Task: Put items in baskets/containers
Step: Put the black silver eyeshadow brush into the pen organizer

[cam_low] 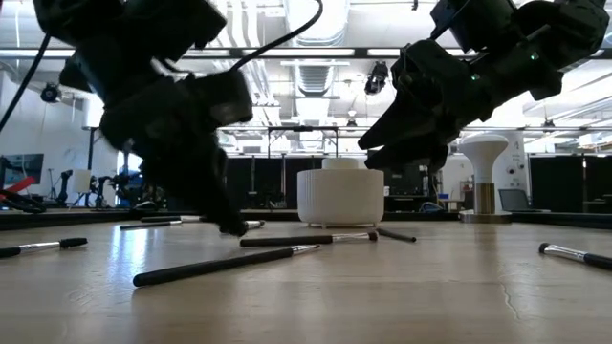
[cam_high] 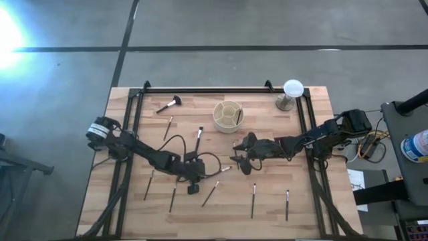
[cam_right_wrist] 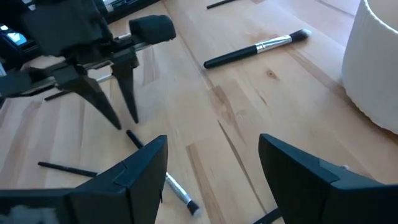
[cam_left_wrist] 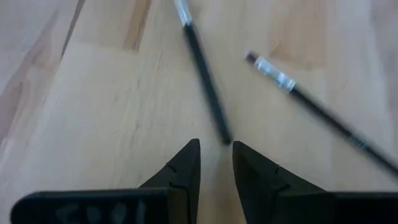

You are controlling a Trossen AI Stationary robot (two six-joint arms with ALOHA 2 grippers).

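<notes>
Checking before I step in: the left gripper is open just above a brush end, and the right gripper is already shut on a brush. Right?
Not quite. In the right wrist view the right gripper is open and holds nothing. The left gripper is open at the brush end, as you said.

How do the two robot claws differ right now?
The left gripper has its fingers only a narrow gap apart, while the right gripper is spread wide. The left gripper's tips point down at the end of a dark brush on the table; nothing lies between the right gripper's fingers. The left gripper sits near the table's middle front, the right gripper closer to the cream holder. Both are dark, two-fingered and hold nothing.
</notes>
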